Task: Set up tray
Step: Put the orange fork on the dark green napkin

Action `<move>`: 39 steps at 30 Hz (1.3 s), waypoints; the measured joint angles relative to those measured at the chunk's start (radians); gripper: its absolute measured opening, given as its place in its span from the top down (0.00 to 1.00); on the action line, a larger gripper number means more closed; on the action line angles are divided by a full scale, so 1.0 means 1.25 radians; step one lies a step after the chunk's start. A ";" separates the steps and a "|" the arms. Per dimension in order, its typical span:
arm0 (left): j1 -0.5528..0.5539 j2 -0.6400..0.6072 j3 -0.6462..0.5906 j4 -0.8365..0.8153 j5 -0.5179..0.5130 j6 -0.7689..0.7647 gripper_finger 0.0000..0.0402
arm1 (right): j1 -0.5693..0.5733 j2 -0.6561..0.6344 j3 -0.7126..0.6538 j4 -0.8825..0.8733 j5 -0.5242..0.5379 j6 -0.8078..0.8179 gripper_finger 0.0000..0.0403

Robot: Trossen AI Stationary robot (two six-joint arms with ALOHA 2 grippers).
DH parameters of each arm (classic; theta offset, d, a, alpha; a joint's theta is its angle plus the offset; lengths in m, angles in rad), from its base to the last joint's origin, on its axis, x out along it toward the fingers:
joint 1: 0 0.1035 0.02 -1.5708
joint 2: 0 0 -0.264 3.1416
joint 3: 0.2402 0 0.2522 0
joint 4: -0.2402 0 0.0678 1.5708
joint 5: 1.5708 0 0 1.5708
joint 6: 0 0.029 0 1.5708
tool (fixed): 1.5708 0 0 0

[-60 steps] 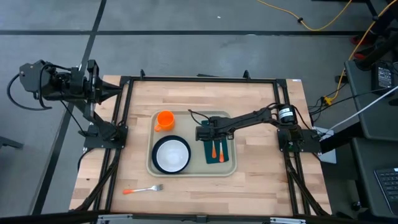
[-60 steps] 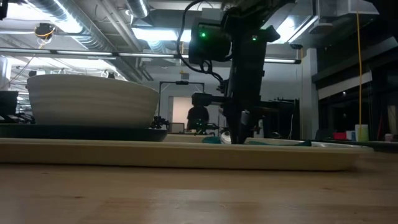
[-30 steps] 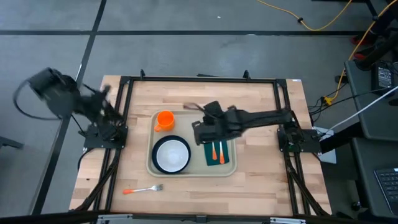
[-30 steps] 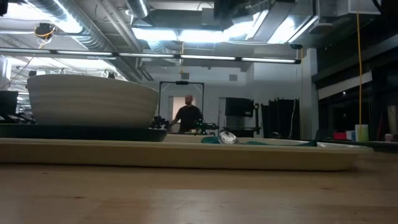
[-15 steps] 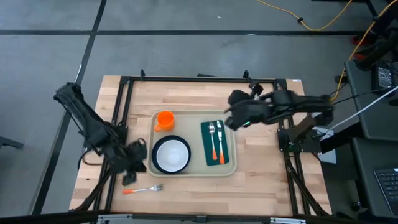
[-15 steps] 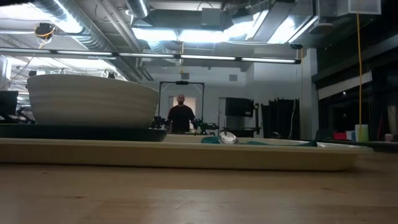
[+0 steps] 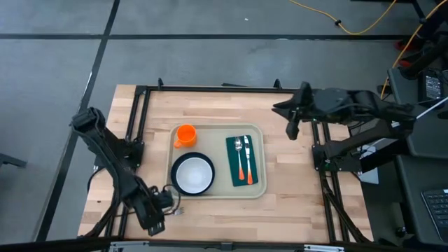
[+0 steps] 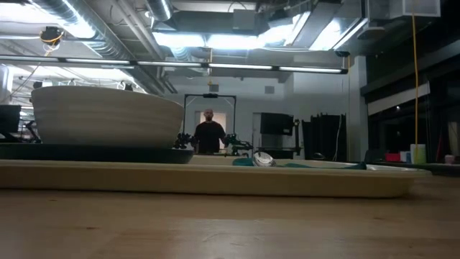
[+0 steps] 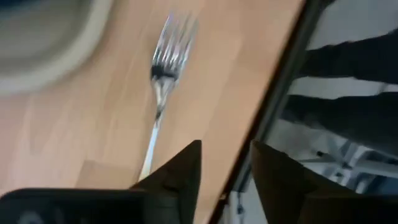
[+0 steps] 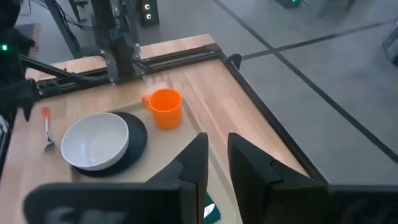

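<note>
The pale beige tray (image 7: 217, 148) lies mid-table and carries an orange cup (image 7: 185, 134), a white bowl (image 7: 194, 173) on a dark plate, and a green napkin (image 7: 241, 161) with a spoon and an orange-handled utensil on it. A fork (image 9: 160, 78) with an orange handle lies flat on the wood near the table's near-left edge, outside the tray. My left gripper (image 7: 158, 211) hangs open right over the fork's handle end; in the left wrist view (image 9: 227, 168) the shaft runs under one finger. My right gripper (image 7: 289, 120) is open with a narrow gap, raised by the far right edge.
A black metal frame (image 7: 140, 94) runs around the tabletop, with both arm bases on it. Bare wood lies to the right of the tray (image 8: 215, 180) and along the near edge. A person (image 8: 209, 135) stands far back in the room.
My left arm has swung from its folded place at the far left out toward the near edge and come down over the fork. My right arm has risen off the napkin and drawn back toward the far right edge, leaving the spoon and the orange-handled utensil lying on the napkin.
</note>
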 joint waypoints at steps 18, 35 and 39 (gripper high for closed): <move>-0.033 0.185 -0.008 -0.031 0.041 -0.122 0.38 | 0.000 0.017 -0.054 0.004 -0.057 0.024 0.83; -0.015 0.255 -0.001 -0.068 0.022 -0.121 0.61 | 0.000 0.029 -0.054 0.001 -0.069 -0.004 0.83; -0.017 0.255 -0.003 -0.074 0.018 -0.125 0.74 | 0.000 0.029 -0.054 0.001 -0.070 -0.006 0.83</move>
